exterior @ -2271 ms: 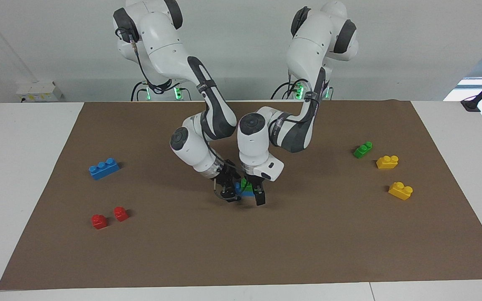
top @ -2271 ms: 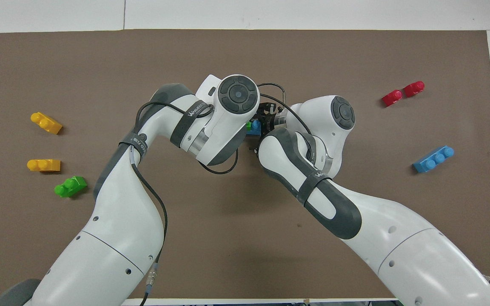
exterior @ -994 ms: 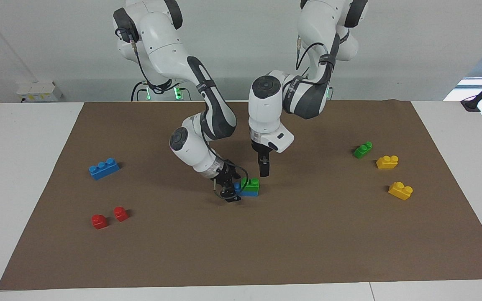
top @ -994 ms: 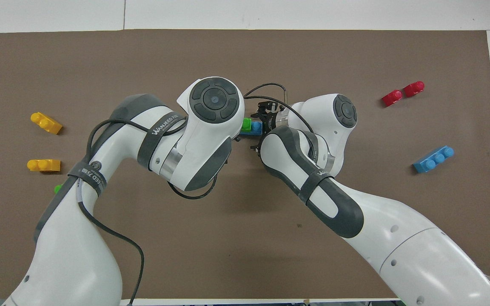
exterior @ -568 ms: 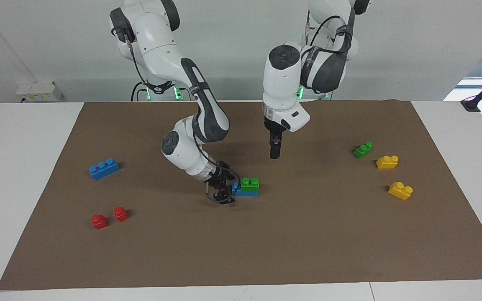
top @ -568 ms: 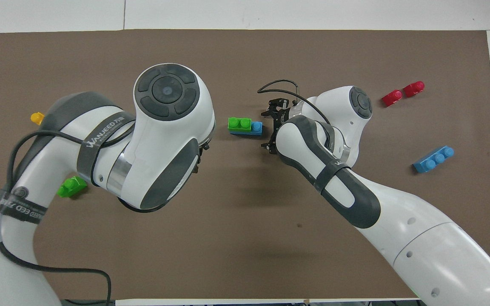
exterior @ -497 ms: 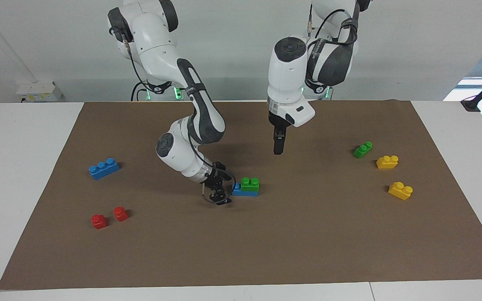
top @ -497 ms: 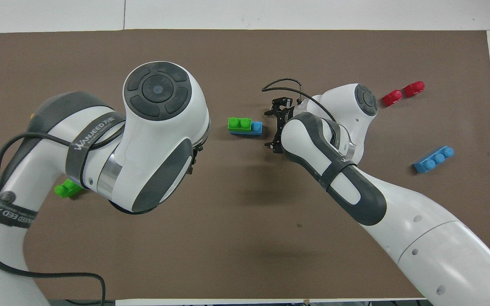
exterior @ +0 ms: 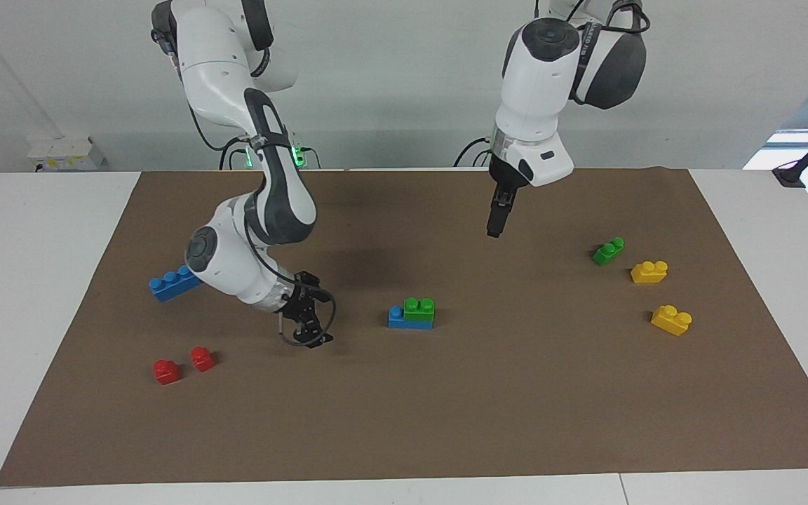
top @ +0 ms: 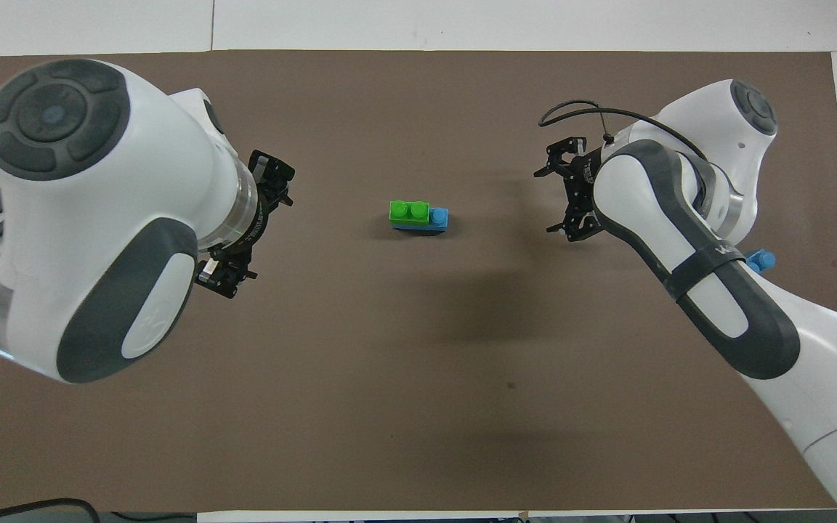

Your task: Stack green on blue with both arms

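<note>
Already stacked: green (exterior: 419, 306) on blue (exterior: 400, 320), mid-bench. Right end effector (exterior: 306, 335) spread, empty, low near a second blue. Left end effector (exterior: 494, 229) raised, fingers open. Next, probably: both arms pull back.

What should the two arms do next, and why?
Probably just finish pulling back to rest. The green brick already sits on the blue brick in the middle of the mat, covering two studs, one stud bare. The left gripper hangs high and empty; the right gripper is low, open, apart from the stack. Nothing seems left to place.
</note>
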Controlling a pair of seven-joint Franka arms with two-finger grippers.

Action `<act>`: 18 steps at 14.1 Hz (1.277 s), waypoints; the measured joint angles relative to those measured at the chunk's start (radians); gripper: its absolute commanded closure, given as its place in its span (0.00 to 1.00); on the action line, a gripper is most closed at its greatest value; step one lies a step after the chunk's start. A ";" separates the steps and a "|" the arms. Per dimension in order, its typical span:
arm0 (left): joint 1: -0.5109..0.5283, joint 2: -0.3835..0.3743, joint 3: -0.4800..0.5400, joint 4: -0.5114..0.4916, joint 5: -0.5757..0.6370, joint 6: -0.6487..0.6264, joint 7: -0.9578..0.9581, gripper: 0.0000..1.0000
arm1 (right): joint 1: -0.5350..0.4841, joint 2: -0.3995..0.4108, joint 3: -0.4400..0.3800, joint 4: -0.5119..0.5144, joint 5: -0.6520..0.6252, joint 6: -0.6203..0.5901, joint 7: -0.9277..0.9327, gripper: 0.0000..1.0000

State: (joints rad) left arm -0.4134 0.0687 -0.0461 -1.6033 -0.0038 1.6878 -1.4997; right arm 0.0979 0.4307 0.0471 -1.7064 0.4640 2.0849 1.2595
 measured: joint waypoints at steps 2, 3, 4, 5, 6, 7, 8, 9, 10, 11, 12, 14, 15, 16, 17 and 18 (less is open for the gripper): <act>0.024 -0.018 0.001 -0.003 -0.007 -0.013 0.063 0.00 | -0.030 -0.050 0.000 0.003 -0.044 -0.047 -0.084 0.00; 0.031 -0.023 0.001 -0.003 -0.009 -0.016 0.087 0.00 | -0.042 -0.080 -0.001 0.005 -0.069 -0.077 -0.134 0.00; 0.036 -0.029 0.002 -0.003 -0.010 -0.017 0.106 0.00 | -0.052 -0.112 -0.001 0.007 -0.102 -0.107 -0.185 0.00; 0.042 -0.034 0.002 -0.005 -0.010 -0.018 0.129 0.00 | -0.059 -0.149 -0.001 0.011 -0.143 -0.142 -0.235 0.00; 0.053 -0.038 0.004 -0.007 -0.010 -0.019 0.161 0.00 | -0.064 -0.186 -0.001 0.014 -0.180 -0.175 -0.284 0.00; 0.071 -0.039 0.005 -0.009 -0.010 -0.019 0.206 0.00 | -0.067 -0.223 -0.001 0.017 -0.214 -0.206 -0.343 0.00; 0.097 -0.040 0.006 -0.010 -0.010 -0.019 0.266 0.00 | -0.073 -0.262 -0.001 0.019 -0.242 -0.236 -0.415 0.00; 0.121 -0.040 0.007 -0.010 -0.011 -0.018 0.334 0.00 | -0.084 -0.303 -0.001 0.020 -0.259 -0.269 -0.503 0.00; 0.143 -0.040 0.008 -0.010 -0.011 -0.018 0.409 0.00 | -0.103 -0.343 -0.001 0.021 -0.264 -0.301 -0.607 0.00; 0.165 -0.040 0.009 -0.010 -0.012 -0.018 0.485 0.00 | -0.125 -0.379 -0.002 0.022 -0.269 -0.333 -0.724 0.00; 0.186 -0.041 0.010 -0.010 -0.013 -0.018 0.544 0.00 | -0.143 -0.408 -0.002 0.022 -0.283 -0.356 -0.830 0.00; 0.219 -0.044 0.010 -0.010 -0.017 -0.017 0.647 0.00 | -0.161 -0.451 -0.003 0.021 -0.338 -0.389 -0.990 0.00; 0.236 -0.046 0.011 -0.010 -0.017 -0.017 0.697 0.00 | -0.162 -0.466 -0.003 0.021 -0.357 -0.407 -1.040 0.00; 0.255 -0.048 0.012 -0.010 -0.018 -0.017 0.746 0.00 | -0.161 -0.479 -0.001 0.021 -0.376 -0.426 -1.069 0.00; 0.277 -0.051 0.013 -0.010 -0.018 -0.017 0.798 0.00 | -0.161 -0.491 0.000 0.021 -0.387 -0.448 -1.082 0.00; 0.299 -0.056 0.014 -0.010 -0.019 -0.017 0.849 0.00 | -0.161 -0.504 0.001 0.021 -0.398 -0.469 -1.089 0.00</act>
State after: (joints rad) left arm -0.1147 0.0129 -0.0324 -1.6130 -0.0226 1.6705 -0.6508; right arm -0.0629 -0.0735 0.0477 -1.6855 0.0657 1.6159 0.1702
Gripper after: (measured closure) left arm 0.000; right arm 0.000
